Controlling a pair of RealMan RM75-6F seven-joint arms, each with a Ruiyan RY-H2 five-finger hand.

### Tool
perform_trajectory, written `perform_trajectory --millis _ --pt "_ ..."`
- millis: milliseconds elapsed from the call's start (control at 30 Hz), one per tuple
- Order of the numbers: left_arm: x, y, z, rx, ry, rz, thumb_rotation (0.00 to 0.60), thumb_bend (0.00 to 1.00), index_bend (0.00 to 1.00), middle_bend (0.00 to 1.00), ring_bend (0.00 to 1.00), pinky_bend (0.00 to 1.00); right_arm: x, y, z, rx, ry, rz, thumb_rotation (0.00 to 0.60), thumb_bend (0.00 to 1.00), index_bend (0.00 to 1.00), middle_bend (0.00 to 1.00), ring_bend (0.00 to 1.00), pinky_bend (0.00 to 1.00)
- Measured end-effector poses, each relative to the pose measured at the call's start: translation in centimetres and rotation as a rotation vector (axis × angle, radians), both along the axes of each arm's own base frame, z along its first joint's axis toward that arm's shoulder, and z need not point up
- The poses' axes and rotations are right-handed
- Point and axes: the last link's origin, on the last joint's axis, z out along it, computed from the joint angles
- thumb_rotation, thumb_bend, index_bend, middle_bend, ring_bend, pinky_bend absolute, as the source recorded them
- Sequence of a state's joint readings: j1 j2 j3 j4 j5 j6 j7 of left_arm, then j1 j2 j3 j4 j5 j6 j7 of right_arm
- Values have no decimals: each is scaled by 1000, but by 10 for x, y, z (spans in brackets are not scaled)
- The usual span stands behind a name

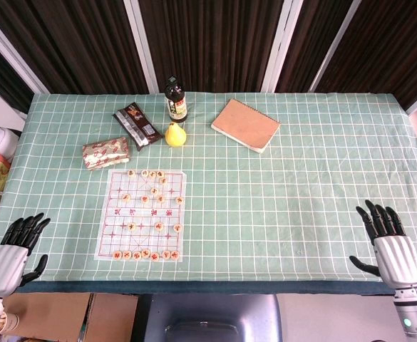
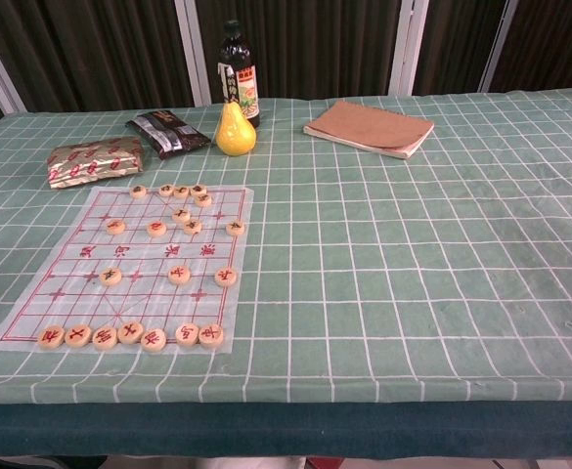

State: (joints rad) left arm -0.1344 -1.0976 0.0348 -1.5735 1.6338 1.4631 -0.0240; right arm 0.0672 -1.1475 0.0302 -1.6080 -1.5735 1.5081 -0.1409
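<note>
Fingers of the left hand (image 1: 12,251) are spread wide and hold nothing; the hand hangs at the near left corner of the bench (image 1: 322,214), its fingers over the cloth, and only the head view shows it. Nearest to it lies the chess board sheet (image 1: 140,214), flat on the green checked cloth, left of centre. Round chess pieces (image 1: 145,254) stand in a row along the sheet's near edge, with others scattered over its middle and far end. Beyond the sheet's far left corner lies a patterned packet (image 1: 105,152), and to its right a dark snack packet (image 1: 136,124). A yellow pear (image 1: 175,135) stands upright just beside the dark packet, with a dark bottle (image 1: 174,100) upright right behind it. Further right, well apart, a brown notebook (image 1: 246,125) lies flat near the far edge. At the near right corner the right hand (image 1: 390,246) hovers with fingers wide apart, holding nothing, well away from every object.
</note>
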Motion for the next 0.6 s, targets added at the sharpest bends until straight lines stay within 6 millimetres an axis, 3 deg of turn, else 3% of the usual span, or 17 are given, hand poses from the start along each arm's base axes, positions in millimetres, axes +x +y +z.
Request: perform_trajectory --millis 300,333,367,467,533,600 --pt "7 -3 -6 -24 -6 -49 600 454 0 24 60 140 1 4 1 10 -4 13 600 174 0 0 0 0" --pt "9 -3 -8 -25 -11 -69 600 450 0 80 134 186 0 5 0 13 -4 11 600 174 0 0 0 0" --pt "11 -3 -9 -23 -15 -86 600 447 8 216 309 322 0 5 0 17 -5 9 600 174 0 0 0 0" --pt "20 -5 -18 -5 -43 -158 600 443 136 835 937 931 -1 6 1 21 -11 7 600 174 0 0 0 0" --pt "25 -6 -30 -20 -89 -194 600 441 201 971 1000 1000 -1 7 1 20 -17 7 600 174 0 0 0 0" --pt "24 -6 -40 -46 -124 -195 600 440 239 1000 1000 1000 -2 7 2 19 -18 7 600 174 0 0 0 0"
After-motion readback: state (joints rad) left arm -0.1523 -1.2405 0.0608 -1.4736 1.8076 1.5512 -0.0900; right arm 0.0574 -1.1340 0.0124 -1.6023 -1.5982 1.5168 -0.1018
